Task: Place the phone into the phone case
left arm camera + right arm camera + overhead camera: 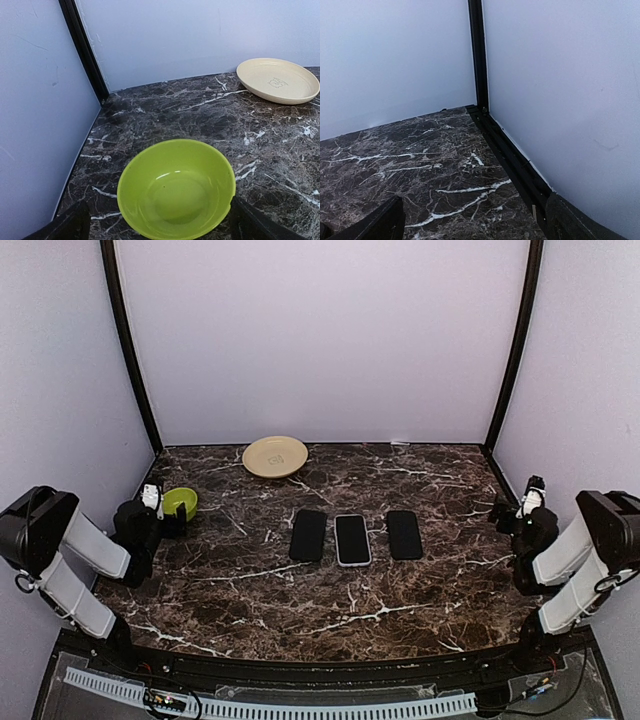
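Three flat black slabs lie side by side mid-table: the left slab (308, 535), the middle slab (352, 539) with a pale rim, and the right slab (404, 535). From above I cannot tell which is the phone and which the phone case. My left gripper (163, 508) (160, 231) is open at the far left, well away from them, its fingertips (70, 225) either side of a green bowl's near rim. My right gripper (516, 508) (475, 227) stands open at the far right, facing the back right corner with nothing between its fingers (382, 222).
The lime green bowl (181, 502) (176, 187) is empty and sits right in front of the left gripper. A cream plate (275, 456) (278, 80) lies at the back centre. Walls and black corner posts (479, 55) close the table (330, 600) in.
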Robot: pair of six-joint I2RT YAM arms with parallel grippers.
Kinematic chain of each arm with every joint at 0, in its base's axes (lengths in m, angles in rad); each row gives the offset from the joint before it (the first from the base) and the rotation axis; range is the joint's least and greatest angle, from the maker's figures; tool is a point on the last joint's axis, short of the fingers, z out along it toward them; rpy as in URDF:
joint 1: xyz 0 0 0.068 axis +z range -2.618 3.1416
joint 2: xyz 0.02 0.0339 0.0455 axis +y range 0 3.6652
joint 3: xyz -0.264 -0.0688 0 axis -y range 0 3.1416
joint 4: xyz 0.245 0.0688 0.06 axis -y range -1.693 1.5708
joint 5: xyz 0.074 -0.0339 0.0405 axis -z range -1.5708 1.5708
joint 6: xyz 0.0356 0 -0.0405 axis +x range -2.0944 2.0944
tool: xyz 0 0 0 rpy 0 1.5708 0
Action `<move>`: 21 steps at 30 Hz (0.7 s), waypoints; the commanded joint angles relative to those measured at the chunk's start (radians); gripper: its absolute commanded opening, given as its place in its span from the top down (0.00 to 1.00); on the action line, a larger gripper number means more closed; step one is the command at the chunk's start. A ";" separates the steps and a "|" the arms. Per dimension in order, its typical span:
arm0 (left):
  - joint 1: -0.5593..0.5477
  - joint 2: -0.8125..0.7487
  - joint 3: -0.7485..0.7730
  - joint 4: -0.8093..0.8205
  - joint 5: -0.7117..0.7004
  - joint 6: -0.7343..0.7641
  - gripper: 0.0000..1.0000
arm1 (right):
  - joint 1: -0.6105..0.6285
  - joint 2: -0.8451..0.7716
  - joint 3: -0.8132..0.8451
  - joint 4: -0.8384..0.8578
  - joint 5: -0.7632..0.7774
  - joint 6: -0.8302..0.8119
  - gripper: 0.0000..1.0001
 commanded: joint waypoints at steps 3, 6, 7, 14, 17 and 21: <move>0.076 0.047 -0.009 0.185 0.134 -0.032 0.01 | -0.007 -0.002 0.085 -0.061 -0.101 -0.041 0.02; 0.079 0.028 0.004 0.132 0.145 -0.047 0.01 | -0.007 0.009 0.099 -0.063 -0.105 -0.043 0.01; 0.081 0.042 0.003 0.153 0.149 -0.040 0.01 | -0.007 0.008 0.101 -0.074 -0.111 -0.046 0.01; 0.083 0.037 0.009 0.132 0.151 -0.049 0.01 | -0.007 0.007 0.102 -0.077 -0.112 -0.047 0.01; 0.089 0.039 0.009 0.137 0.156 -0.052 0.01 | -0.007 0.008 0.103 -0.077 -0.113 -0.047 0.01; 0.092 0.039 0.011 0.129 0.157 -0.057 0.01 | -0.007 0.007 0.104 -0.077 -0.111 -0.049 0.01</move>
